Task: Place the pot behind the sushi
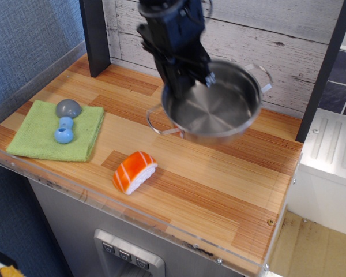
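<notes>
Claw [187,81] clamped on pot [219,107] rim, pot tilted above counter [219,184], sushi [134,171] nearer front edge

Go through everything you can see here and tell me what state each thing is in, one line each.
gripper: shut on the pot's rim, raised above the counter.
pot: lifted clear of the counter, tilted, empty.
sushi: lying on the counter, untouched, in front of the pot.
grey-and-blue toy: resting on the green cloth.
green cloth: spread flat at the counter's left end.
counter: wooden top, bare under the pot.
</notes>
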